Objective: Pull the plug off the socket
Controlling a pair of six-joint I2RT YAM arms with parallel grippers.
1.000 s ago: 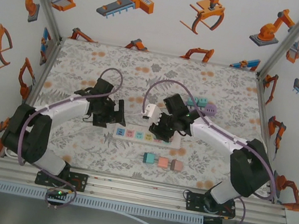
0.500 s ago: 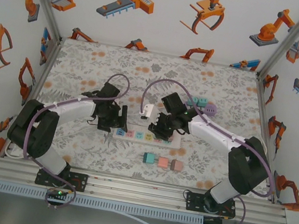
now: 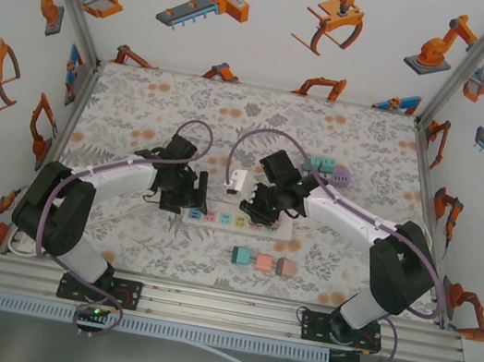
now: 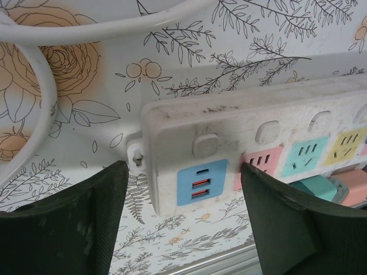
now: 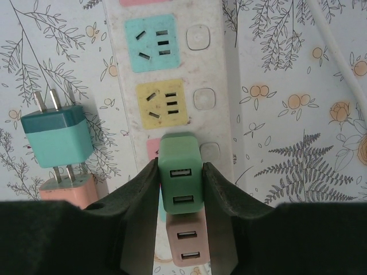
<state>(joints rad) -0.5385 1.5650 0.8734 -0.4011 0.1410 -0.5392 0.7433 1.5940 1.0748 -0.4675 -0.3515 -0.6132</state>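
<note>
A white power strip (image 3: 221,219) with coloured sockets lies mid-table. In the right wrist view a green USB plug (image 5: 180,182) stands in the strip (image 5: 172,86), over a pink socket, and my right gripper (image 5: 180,166) is shut on its two sides. A brown plug (image 5: 192,243) sits in the strip just beside it. My left gripper (image 4: 183,220) hangs open over the strip's left end (image 4: 172,143). Its fingers (image 4: 86,223) flank the blue USB panel (image 4: 202,180) without touching it. From above, the left gripper (image 3: 191,195) and right gripper (image 3: 263,207) both hover at the strip.
A loose teal plug (image 5: 56,137) and a peach one (image 5: 69,192) lie in front of the strip. A white cable (image 4: 34,114) loops beside the strip's end. Three loose adapters (image 3: 263,262) lie nearer the bases, and more (image 3: 328,170) lie behind the right arm.
My left gripper has moved right and now stands over the strip's left end. The right gripper has shifted slightly at the strip and remains over the same spot.
</note>
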